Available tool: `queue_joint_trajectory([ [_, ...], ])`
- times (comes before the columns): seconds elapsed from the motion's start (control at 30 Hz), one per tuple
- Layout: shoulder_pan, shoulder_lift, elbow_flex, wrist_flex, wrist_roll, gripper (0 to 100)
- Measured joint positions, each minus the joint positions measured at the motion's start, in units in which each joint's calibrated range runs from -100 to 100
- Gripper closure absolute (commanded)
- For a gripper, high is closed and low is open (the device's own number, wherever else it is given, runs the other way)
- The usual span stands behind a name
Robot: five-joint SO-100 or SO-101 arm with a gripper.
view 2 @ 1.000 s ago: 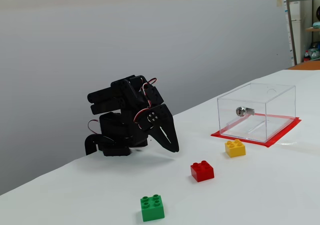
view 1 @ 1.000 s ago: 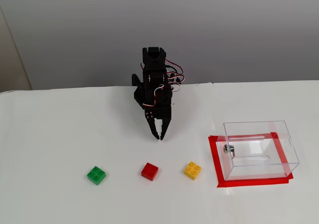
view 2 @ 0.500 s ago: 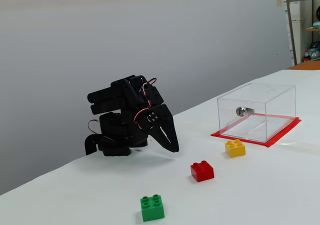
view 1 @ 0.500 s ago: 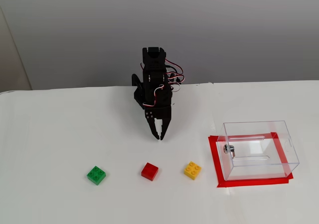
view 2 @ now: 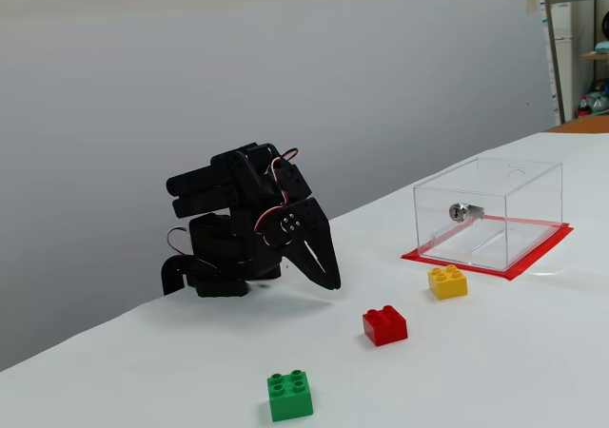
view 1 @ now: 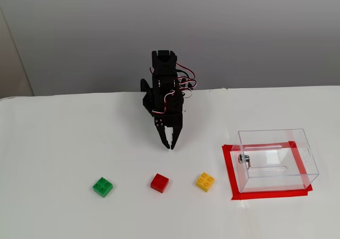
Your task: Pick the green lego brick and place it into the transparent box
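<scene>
The arm sits folded low on the bench (view 1: 64,138), its fingers (view 1: 170,141) together, empty and pointing down, well apart from every brick. The green lego brick (view 1: 102,186) lies at the left end of a row with a red brick (view 1: 159,182) and yellow brick (view 1: 205,181) in a fixed view. The transparent box (view 1: 276,159) stands empty on a red tape outline (view 1: 229,170), probably marking its spot.

Lighting: bright, even and diffuse in both fixed views; source not in frame. Bench (view 1: 64,138): white, near overexposed, surface texture washed out. Shadows: faint and soft, a thin dark edge under the green lego brick (view 2: 290,396) and a small patch beneath the black arm (view 2: 238,233). Glare: pale reflections on the walls of the transparent box (view 1: 276,159); bright glint on its metal fitting (view 2: 458,211). Focus: sharp throughout, slight softness and grain. Distortion: no visible edge bending.
</scene>
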Motion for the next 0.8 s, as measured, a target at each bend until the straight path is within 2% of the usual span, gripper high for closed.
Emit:
queue_joint_trajectory([
  [0.43,0.0,0.0,0.0,0.0,0.0,98],
  [0.8,3.6,2.8,-9.7,0.9,0.0,98],
])
